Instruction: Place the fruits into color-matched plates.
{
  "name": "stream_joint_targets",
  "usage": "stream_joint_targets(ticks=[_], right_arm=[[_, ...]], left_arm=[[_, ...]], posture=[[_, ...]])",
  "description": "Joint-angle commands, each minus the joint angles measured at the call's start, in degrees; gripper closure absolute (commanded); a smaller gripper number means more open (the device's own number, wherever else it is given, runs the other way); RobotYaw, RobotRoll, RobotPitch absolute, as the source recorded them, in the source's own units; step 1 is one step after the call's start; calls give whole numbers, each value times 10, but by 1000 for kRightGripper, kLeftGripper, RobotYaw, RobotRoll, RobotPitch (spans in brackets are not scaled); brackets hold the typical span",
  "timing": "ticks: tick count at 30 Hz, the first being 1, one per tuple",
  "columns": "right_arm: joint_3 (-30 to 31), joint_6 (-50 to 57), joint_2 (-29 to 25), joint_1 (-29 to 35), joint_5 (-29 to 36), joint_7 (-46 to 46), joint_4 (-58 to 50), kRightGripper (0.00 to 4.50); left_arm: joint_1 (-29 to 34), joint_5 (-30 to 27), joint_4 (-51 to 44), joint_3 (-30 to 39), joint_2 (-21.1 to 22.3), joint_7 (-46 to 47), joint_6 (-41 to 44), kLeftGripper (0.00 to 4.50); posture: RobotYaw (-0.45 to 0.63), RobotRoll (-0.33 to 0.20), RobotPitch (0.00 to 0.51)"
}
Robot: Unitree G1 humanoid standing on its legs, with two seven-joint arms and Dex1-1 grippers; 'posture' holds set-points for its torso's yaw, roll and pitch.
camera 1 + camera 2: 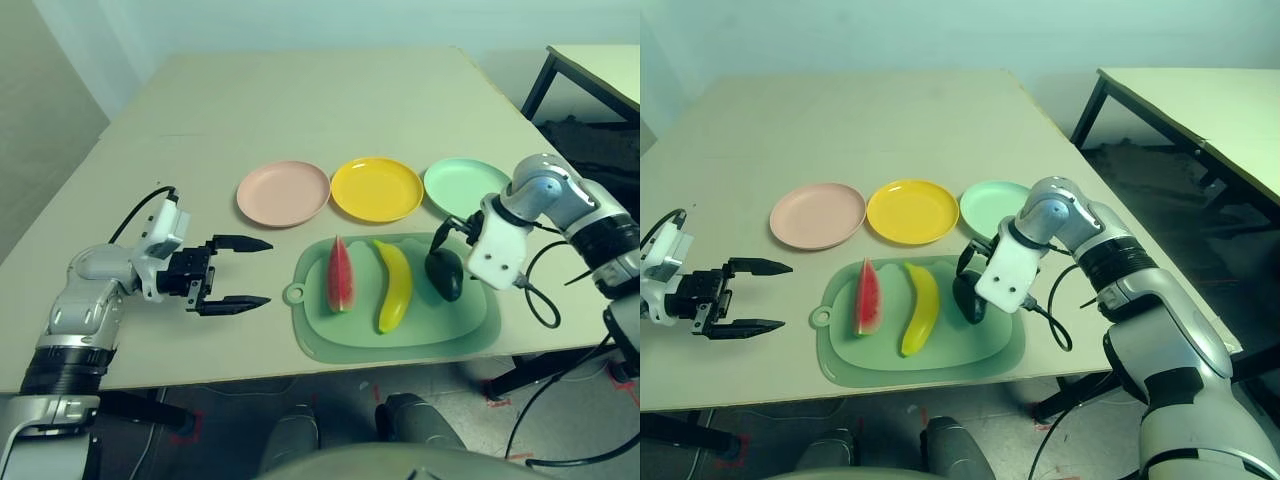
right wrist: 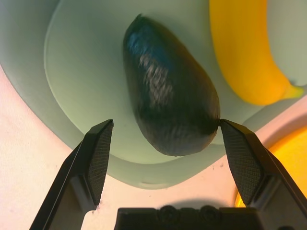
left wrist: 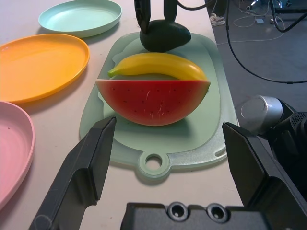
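Jaws of the right gripper (image 2: 160, 139) are spread wide around the avocado (image 2: 170, 91), one finger (image 2: 240, 153) touching its side, the other apart. The avocado lies on the right part of the cutting board (image 1: 400, 335), beside the banana (image 1: 393, 285) and watermelon (image 1: 340, 275). The left gripper (image 1: 240, 272), also spread, hovers left of the board, holding nothing.

My workplace is a plain robotics lab or test room — bare pale walls, a beige work table (image 1: 300, 110) with a second black-legged table (image 1: 1200, 100) beside it, and loose black cables (image 3: 259, 28) on the floor. Toy fruit on a cutting board (image 1: 400, 335) — a staged trial.
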Motion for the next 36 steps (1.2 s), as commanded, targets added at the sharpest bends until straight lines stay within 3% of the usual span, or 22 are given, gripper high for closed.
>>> stream_joint_targets(ticks=[1,11,21,36], right_arm=[[18,16,-11,5,16,3,-18,44],[55,120,-58,24,76,3,-129,44],[63,253,-91,40,77,3,-205,44],[20,319,-43,70,-19,-28,-206,44]], left_arm=[[-2,9,8,2,4,0,-6,6],[-9,15,19,-1,5,0,-12,6],[-19,16,16,-1,5,2,-6,6],[-20,18,-8,-8,7,11,9,6]], posture=[[-92,0,28],[-96,0,28],[-97,0,29],[-103,0,32]])
